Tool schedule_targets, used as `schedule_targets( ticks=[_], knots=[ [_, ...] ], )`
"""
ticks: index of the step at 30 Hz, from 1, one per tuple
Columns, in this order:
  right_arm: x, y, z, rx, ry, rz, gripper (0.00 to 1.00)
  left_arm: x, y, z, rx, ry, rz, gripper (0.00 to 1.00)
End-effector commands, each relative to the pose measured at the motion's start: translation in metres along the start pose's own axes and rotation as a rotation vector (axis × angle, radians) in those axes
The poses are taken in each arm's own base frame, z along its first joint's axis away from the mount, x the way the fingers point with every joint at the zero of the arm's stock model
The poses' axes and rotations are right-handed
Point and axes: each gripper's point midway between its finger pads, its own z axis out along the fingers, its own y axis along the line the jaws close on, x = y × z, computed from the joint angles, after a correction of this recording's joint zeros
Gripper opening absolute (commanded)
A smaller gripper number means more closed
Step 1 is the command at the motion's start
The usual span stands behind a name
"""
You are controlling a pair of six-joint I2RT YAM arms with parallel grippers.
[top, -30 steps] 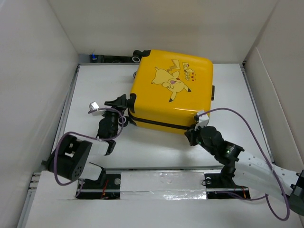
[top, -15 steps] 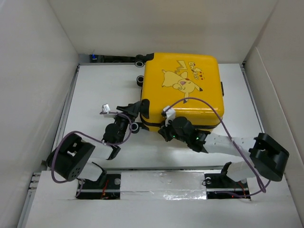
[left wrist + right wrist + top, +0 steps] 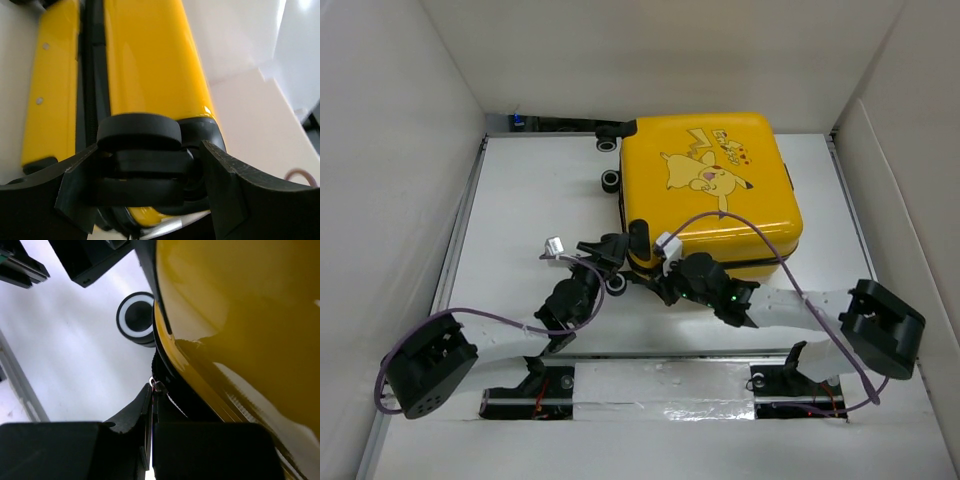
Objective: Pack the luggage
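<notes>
The luggage (image 3: 710, 190) is a yellow Pikachu suitcase lying flat and closed at the back centre. My left gripper (image 3: 626, 250) is at its near left corner. In the left wrist view the gripper (image 3: 150, 185) has its jaws around a black corner wheel (image 3: 139, 131), which fills the gap between them, with the yellow shell (image 3: 145, 65) beyond. My right gripper (image 3: 667, 283) sits against the near edge beside it. In the right wrist view it (image 3: 151, 400) is shut, with the small metal zipper pull (image 3: 158, 386) pinched at its tips against the black zipper line under the shell (image 3: 240, 305).
Another suitcase wheel (image 3: 137, 317) lies on the white table just left of the right gripper. Two more wheels (image 3: 610, 180) stick out on the case's left side. White walls enclose the table on three sides. A metal rail (image 3: 660, 385) runs along the front.
The suitcase has turned anticlockwise and shifted right. The right arm swung left along its near edge to the left corner. The left gripper moved right with the corner wheel.
</notes>
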Motion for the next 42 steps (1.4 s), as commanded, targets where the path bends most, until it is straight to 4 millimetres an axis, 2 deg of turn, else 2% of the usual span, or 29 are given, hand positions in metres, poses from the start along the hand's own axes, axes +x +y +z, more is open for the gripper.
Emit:
schedule_targets(
  ticks=[1,2,3,4,5,7,8,9,10,11,13,14,15,16,17,19,20,21,23,26,28,32,38,40,42],
  knots=[
    [-0.055,0.025,-0.026,-0.117,-0.227,0.085,0.00,0.126,-0.001,-0.081,0.161,0.670,0.245,0.18],
    [-0.051,0.016,-0.032,-0.092,-0.231,0.099,0.00,0.123,-0.001,-0.073,0.119,0.658,0.325,0.58],
    [-0.049,0.013,-0.037,-0.088,-0.237,0.105,0.00,0.112,0.000,-0.062,0.079,0.594,0.367,0.71],
    [-0.037,0.012,-0.041,-0.088,-0.218,0.112,0.00,0.102,0.000,-0.053,0.051,0.555,0.405,0.79],
    [-0.041,0.009,-0.047,-0.084,-0.237,0.117,0.00,0.086,-0.009,-0.045,0.033,0.510,0.436,0.88],
    [-0.037,0.011,-0.051,-0.095,-0.232,0.117,0.00,0.046,-0.011,-0.022,-0.020,0.374,0.437,0.97],
    [-0.036,0.012,-0.052,-0.101,-0.230,0.116,0.00,0.028,-0.018,-0.015,-0.030,0.325,0.426,0.99],
    [-0.034,0.012,-0.054,-0.105,-0.221,0.117,0.00,0.015,-0.020,-0.008,-0.042,0.295,0.413,0.99],
    [-0.033,0.013,-0.054,-0.107,-0.216,0.116,0.00,-0.016,-0.013,0.008,-0.088,0.216,0.395,0.99],
    [-0.031,0.014,-0.056,-0.115,-0.213,0.115,0.00,-0.030,-0.017,0.017,-0.083,0.184,0.367,0.99],
    [-0.031,0.015,-0.059,-0.122,-0.212,0.114,0.00,-0.045,-0.020,0.032,-0.053,0.194,0.309,0.99],
    [-0.031,0.015,-0.060,-0.123,-0.212,0.112,0.00,-0.067,-0.016,0.052,-0.057,0.152,0.292,0.99],
    [-0.030,0.015,-0.062,-0.123,-0.211,0.112,0.00,-0.063,-0.018,0.059,-0.027,0.208,0.288,0.99],
    [-0.030,0.015,-0.063,-0.123,-0.211,0.111,0.00,-0.069,-0.019,0.070,-0.025,0.199,0.339,0.99],
    [-0.030,0.012,-0.064,-0.111,-0.214,0.115,0.00,-0.074,-0.013,0.095,-0.071,0.198,0.368,0.99],
    [-0.029,0.011,-0.065,-0.111,-0.212,0.114,0.00,-0.078,-0.009,0.119,-0.086,0.207,0.458,0.99],
    [-0.029,0.011,-0.065,-0.110,-0.211,0.114,0.00,-0.074,-0.005,0.139,-0.100,0.219,0.469,0.98],
    [-0.029,0.013,-0.065,-0.118,-0.210,0.113,0.00,-0.079,0.002,0.149,-0.112,0.219,0.465,0.98],
    [-0.028,0.014,-0.064,-0.125,-0.206,0.112,0.00,-0.081,0.002,0.169,-0.064,0.213,0.399,0.97],
    [-0.027,0.012,-0.063,-0.128,-0.200,0.111,0.00,-0.090,0.001,0.180,0.038,0.195,0.282,0.97],
    [-0.025,0.013,-0.063,-0.135,-0.196,0.110,0.00,-0.093,0.001,0.187,0.069,0.201,0.270,0.97],
    [-0.023,0.014,-0.062,-0.142,-0.192,0.111,0.00,-0.092,-0.007,0.212,0.121,0.218,0.325,0.97],
    [-0.021,0.015,-0.058,-0.148,-0.183,0.111,0.00,-0.087,-0.010,0.233,0.177,0.249,0.405,0.95],
    [-0.021,0.012,-0.057,-0.137,-0.181,0.114,0.00,-0.085,-0.015,0.234,0.212,0.259,0.421,0.94],
    [-0.021,0.012,-0.057,-0.137,-0.181,0.116,0.00,-0.084,-0.010,0.243,0.199,0.268,0.433,0.92]
  ],
)
